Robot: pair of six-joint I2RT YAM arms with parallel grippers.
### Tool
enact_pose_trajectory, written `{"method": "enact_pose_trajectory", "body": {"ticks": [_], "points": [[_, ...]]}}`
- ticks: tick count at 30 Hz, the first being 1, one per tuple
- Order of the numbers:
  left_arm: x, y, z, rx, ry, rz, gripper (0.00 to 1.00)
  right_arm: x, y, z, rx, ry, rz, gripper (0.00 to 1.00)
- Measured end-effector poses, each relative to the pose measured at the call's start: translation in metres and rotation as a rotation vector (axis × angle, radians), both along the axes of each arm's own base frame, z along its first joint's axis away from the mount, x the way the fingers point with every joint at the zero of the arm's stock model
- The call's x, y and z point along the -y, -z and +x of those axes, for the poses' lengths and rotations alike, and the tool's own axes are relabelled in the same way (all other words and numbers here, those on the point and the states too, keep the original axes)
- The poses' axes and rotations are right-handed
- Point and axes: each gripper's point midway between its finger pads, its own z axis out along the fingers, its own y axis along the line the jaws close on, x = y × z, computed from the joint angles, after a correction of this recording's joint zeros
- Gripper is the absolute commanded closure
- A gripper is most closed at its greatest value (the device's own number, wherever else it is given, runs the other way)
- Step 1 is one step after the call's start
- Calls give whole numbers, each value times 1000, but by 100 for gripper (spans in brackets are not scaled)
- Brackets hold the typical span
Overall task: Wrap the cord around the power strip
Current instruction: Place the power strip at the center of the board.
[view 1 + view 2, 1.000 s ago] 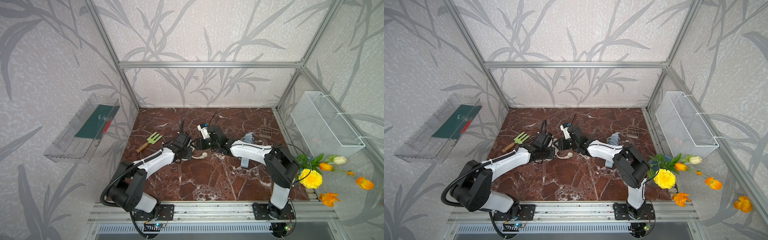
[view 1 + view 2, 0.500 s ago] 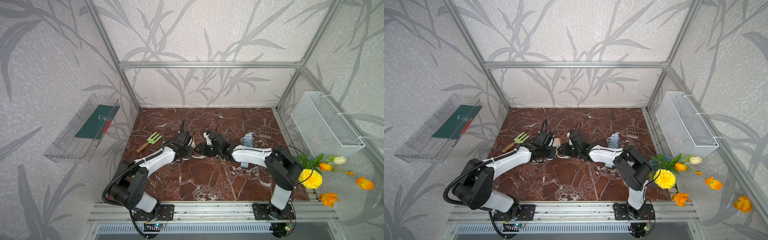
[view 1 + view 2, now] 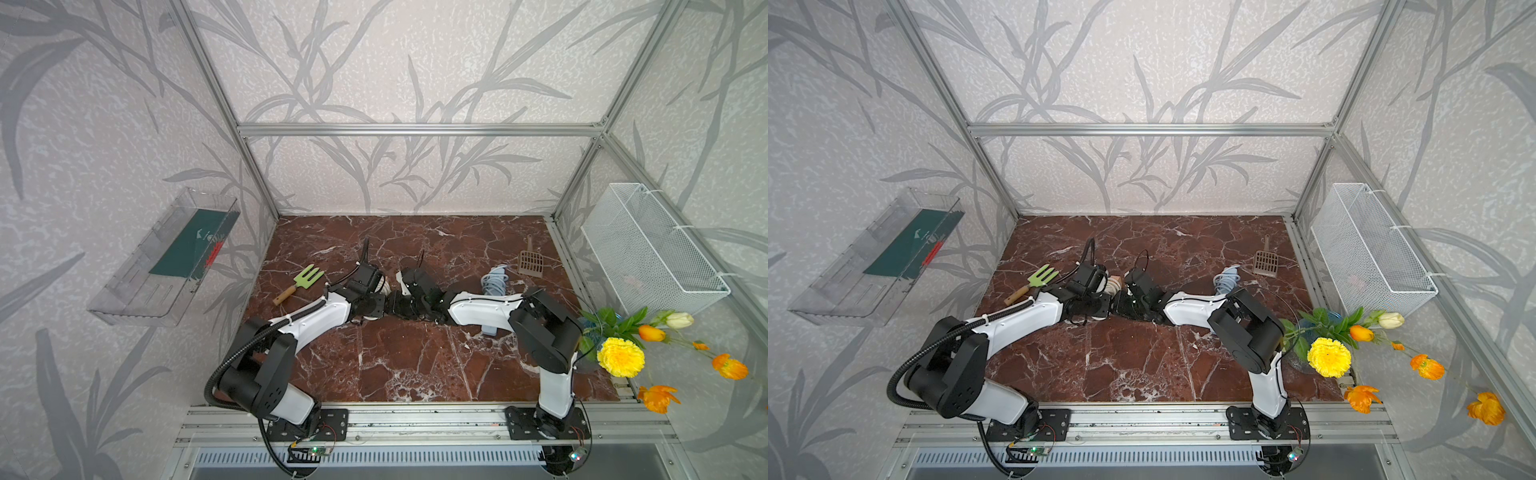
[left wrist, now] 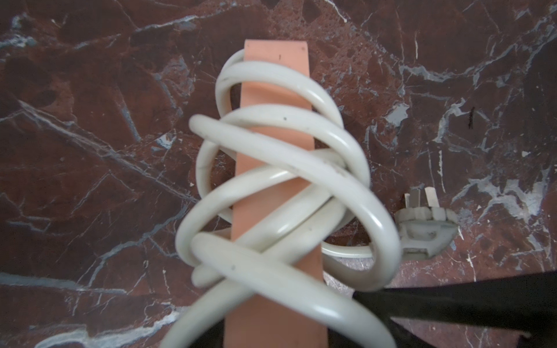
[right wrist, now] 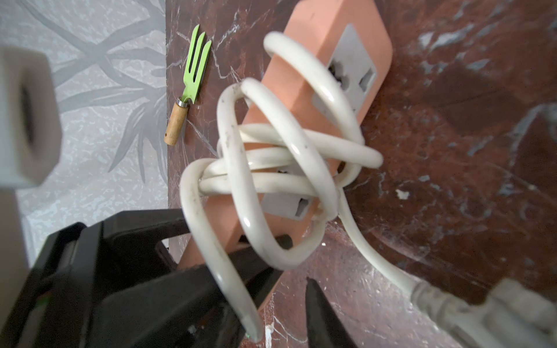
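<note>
The salmon-coloured power strip (image 4: 272, 126) (image 5: 313, 69) stands up off the marble floor, and several loose loops of its white cord (image 4: 289, 168) (image 5: 271, 168) are wound round it. In both top views only a bit of cord (image 3: 384, 286) (image 3: 1112, 285) shows between the arms. My left gripper (image 4: 271, 337) (image 3: 376, 305) is shut on the strip's near end. My right gripper (image 5: 277, 313) (image 3: 401, 307) meets it from the other side. It stands open, with one cord loop hanging between its fingers. The plug (image 4: 422, 223) (image 5: 482, 316) lies on the floor beside the strip.
A green hand rake (image 3: 305, 279) (image 5: 196, 63) lies left of the arms. A blue-grey cable bundle (image 3: 494, 280) and a brown scoop (image 3: 531, 262) sit at the back right. A white wire basket (image 3: 648, 249) hangs on the right wall, above the flowers (image 3: 619, 355).
My right gripper has swung forward and down, closer to the left gripper, and its jaws have narrowed. The left gripper still holds the strip in nearly the same place.
</note>
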Motion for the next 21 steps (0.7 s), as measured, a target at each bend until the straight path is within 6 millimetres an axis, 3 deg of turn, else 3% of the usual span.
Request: {"method": "enact_pose_trajectory", "body": {"ticks": [12, 21], "points": [[-11, -7, -13, -41, -15, -48, 70, -15, -11, -7, 59, -33, -16, 93], [-28, -11, -21, -36, -85, -73, 54, -23, -12, -14, 124, -57, -33, 98]]}}
